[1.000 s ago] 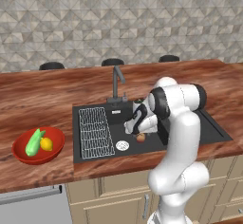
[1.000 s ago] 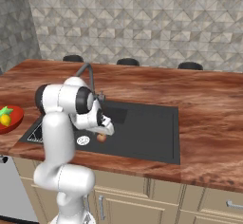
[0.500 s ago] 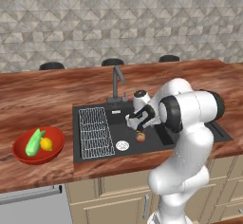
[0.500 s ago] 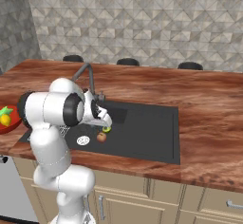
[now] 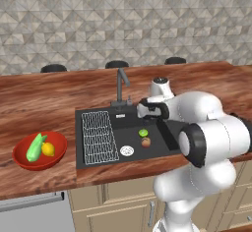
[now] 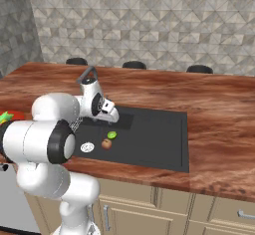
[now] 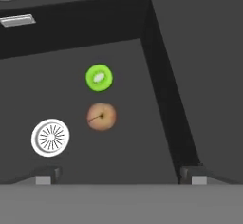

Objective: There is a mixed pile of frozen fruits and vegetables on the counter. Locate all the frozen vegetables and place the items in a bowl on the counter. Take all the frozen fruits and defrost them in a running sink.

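Observation:
In the black sink (image 5: 167, 136) lie the frozen fruits: a small green ball (image 5: 143, 133) (image 7: 99, 78) and, right beside it, a reddish-brown round piece (image 5: 146, 142) (image 7: 101, 116). My gripper (image 5: 141, 112) (image 6: 113, 118) (image 7: 119, 175) hangs above them, open, with nothing between its fingers. At the left of the counter (image 5: 49, 93) stands the red bowl (image 5: 58, 141), which holds the frozen vegetables: a light green elongated piece (image 5: 33, 147) and a small yellow one (image 5: 48, 149).
A wire grid rack (image 5: 98, 137) fills the sink's left part, and the round silver drain (image 5: 127, 151) (image 7: 50, 137) lies near the fruits. The dark slim faucet (image 5: 120, 81) rises behind the basin, just left of my hand. Bare wood counter (image 6: 219, 109) stretches to the right.
My hand has risen from low in the basin to above it. The green ball now lies free beside the reddish-brown piece. The jaws have widened a little.

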Available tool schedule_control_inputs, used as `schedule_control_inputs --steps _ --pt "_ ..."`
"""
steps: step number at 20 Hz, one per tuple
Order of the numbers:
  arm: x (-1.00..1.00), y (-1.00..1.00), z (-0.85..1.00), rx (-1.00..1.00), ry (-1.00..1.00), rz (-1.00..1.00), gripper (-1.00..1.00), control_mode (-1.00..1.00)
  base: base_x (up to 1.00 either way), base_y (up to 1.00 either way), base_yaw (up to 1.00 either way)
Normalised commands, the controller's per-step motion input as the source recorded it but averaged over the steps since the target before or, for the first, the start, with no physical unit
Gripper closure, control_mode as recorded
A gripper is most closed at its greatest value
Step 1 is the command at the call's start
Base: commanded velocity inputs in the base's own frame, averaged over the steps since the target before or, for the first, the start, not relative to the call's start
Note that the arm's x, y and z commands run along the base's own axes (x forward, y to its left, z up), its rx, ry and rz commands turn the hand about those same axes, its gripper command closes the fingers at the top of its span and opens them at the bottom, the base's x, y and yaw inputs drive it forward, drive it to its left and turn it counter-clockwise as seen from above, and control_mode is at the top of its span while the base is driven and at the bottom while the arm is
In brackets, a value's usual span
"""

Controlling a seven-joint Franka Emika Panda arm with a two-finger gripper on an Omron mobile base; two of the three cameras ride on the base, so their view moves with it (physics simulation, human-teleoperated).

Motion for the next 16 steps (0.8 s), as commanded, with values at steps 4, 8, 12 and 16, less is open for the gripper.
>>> schedule_control_inputs --steps 4,8,12,16 --pt "-0.44 0.02 1.00 0.03 -0.04 0.02 -1.00 -1.00 0.00 0.00 0.00" --pt "-0.74 0.12 0.94 0.00 -0.17 0.02 -1.00 -1.00 0.00 0.00 0.00" --pt "-0.94 0.02 0.78 -0.02 -0.20 0.02 -1.00 -1.00 0.00 0.00 0.00" --pt "-1.00 0.00 0.59 -0.04 -0.25 0.01 -1.00 -1.00 0.00 0.00 0.00"
